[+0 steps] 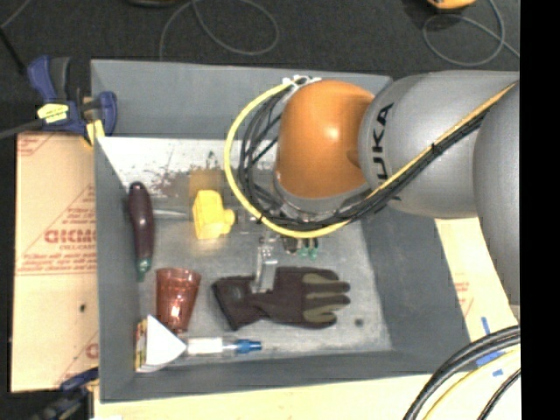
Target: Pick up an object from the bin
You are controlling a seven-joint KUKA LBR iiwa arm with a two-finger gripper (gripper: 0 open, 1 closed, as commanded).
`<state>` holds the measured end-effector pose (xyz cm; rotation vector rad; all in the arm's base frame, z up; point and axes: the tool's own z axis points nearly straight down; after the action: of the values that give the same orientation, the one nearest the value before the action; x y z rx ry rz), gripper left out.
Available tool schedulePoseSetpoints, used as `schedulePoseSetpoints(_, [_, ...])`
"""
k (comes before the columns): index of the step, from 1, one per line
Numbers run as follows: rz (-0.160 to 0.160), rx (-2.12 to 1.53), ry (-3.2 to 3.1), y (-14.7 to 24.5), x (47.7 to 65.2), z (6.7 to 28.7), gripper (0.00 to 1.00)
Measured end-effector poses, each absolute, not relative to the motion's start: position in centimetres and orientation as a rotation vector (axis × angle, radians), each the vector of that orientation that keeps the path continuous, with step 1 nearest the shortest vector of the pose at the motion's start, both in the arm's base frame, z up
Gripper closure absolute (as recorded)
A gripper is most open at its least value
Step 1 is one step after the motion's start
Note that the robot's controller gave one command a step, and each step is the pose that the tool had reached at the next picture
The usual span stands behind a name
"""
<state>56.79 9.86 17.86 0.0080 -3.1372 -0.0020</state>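
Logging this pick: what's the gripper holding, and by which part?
Cannot tell. The gripper sits at the palm of the dark glove; a hold isn't visible.

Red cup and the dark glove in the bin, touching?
Apart. The camera view shows a strip of bare bin floor between the red cup and the cuff end of the dark glove.

Matt, scuffed grey metal bin (411,252) holding a soft dark brown cloth glove (302,300), a glossy translucent red plastic cup (177,294) and a smooth yellow plastic block (210,214).
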Motion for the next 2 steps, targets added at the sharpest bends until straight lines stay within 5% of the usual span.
schedulePoseSetpoints(1, [-0.003,0.005,-3.144,9.8,56.9,18.3,0.00])
schedulePoseSetpoints(2, [-0.002,0.116,-3.147,8.2,56.3,14.9,0.00])
